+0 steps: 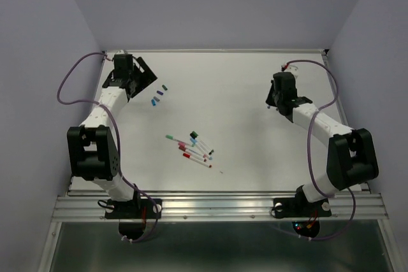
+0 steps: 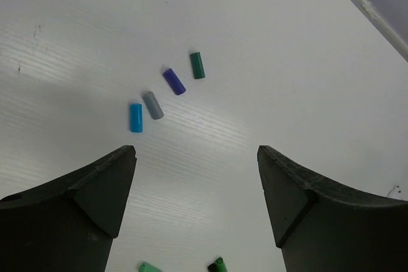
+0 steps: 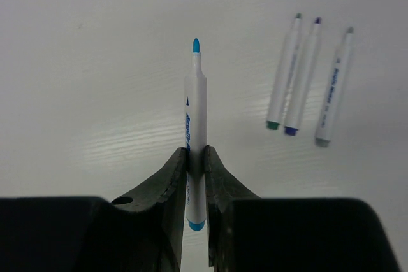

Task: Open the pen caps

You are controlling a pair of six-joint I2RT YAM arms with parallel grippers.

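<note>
Left claw (image 2: 196,157) is seen wide open with nothing between the jaws, hung over the upper left of the table (image 1: 255,74). Just past its fingertips, in the upper middle of the wrist view, four pen caps are strung out in a loose diagonal: a light blue cap (image 2: 136,118), a grey cap (image 2: 153,105), a purple cap (image 2: 174,81) and a green cap (image 2: 197,65). They lie close together, but none seem to be touching.

Right claw (image 3: 196,152) is clamped narrow on a blue pen (image 3: 196,103). It's gripped near the back end, with the bare tip pointed straight away from the claw and the long axis in line with the fingers. So that cap is judged to be off already.

Off to the right in that wrist view, three more uncapped pens (image 3: 303,74) are laid side by side, roughly parallel to the held one and well apart from it. The blue pen probably gets set down with those three, so it's a shift toward frame right with the axis kept as is.

Then there's the pile of pens (image 1: 191,148) in the centre of the top view, mostly slanted upper left to lower right. Coloured ends can be seen, but it's too small to tell which are capped. It sits between the arms, about equally near to both claws, so the nearer one can't really be called.
</note>
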